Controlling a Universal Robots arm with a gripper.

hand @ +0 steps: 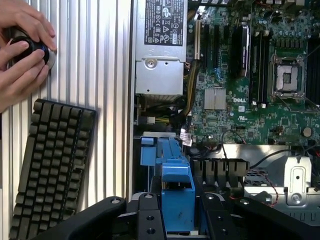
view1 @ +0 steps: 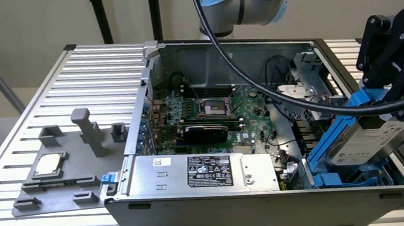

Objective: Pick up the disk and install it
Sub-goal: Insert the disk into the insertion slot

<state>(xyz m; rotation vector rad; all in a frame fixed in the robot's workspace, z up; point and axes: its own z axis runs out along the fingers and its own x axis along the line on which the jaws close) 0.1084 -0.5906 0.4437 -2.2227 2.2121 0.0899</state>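
The disk (view1: 370, 142), silver-grey with a white label and a blue carrier frame, hangs tilted over the front corner of the open computer case (view1: 265, 207), on the exterior view's right. My gripper (view1: 395, 111) is shut on its upper end. The disk's lower end dips toward the blue drive bay (view1: 332, 179) inside the case; whether it touches the bay I cannot tell. In the wrist view the blue carrier frame (hand: 176, 182) runs between my black fingers (hand: 150, 217), with my gripper (hand: 177, 212) closed around it.
The motherboard (view1: 209, 112) and the silver power supply box (view1: 206, 171) fill the case. A black cable (view1: 279, 89) hangs across it. A grey fixture (view1: 57, 181) holding a small chip (view1: 49, 164) lies at the exterior view's left. A person's hands (hand: 22, 55) and a keyboard (hand: 55, 165) are beside the case.
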